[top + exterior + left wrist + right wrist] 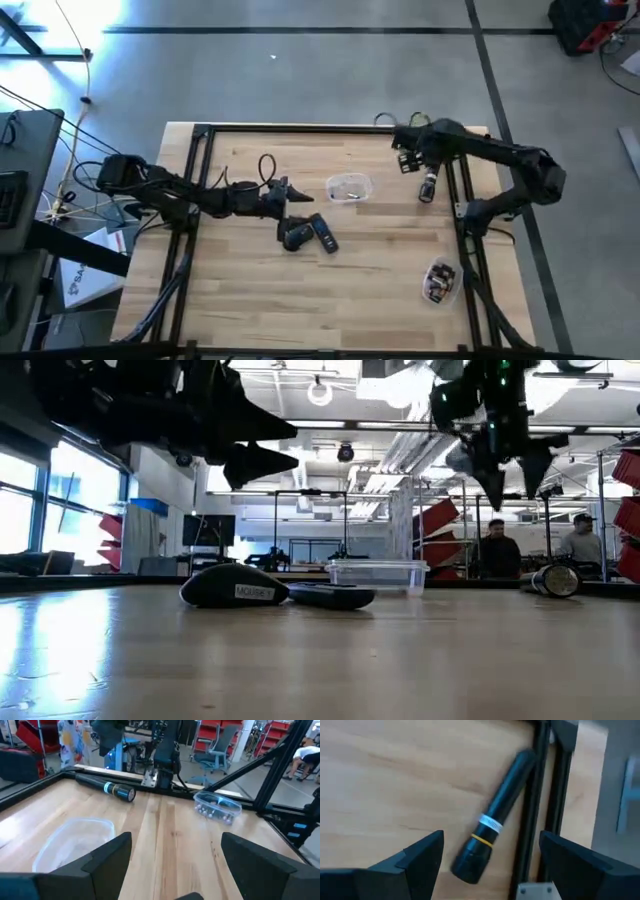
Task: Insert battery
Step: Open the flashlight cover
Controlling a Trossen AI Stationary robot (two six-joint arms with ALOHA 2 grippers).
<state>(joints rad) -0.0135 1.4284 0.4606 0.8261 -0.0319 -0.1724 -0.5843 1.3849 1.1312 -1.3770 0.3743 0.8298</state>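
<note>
A wooden work surface seen from above, framed by black rails, with a dark robot arm reaching in from each side. The right end effector hangs above the far right part of the surface with its fingers spread apart and holding nothing; the right wrist view looks straight down between those fingers at a black flashlight lying on the wood, its length slanting away from the black rail and only its tail end close to it. The left end effector hovers near the middle, also open and empty, just behind a dark computer mouse and a second dark piece, perhaps its cover, touching it. A clear container with something small in it sits between the two arms, and a clear tub of what look like small batteries rests near the right edge, well apart from both end effectors. No battery is held yet, so the task seems barely begun. The risks ahead: the flashlight is round and could roll when a finger touches it; the rail beside its tail end leaves little room for the outer finger, which could strike metal; and which item should receive the battery is unclear, so a wrong pick is possible.
</note>
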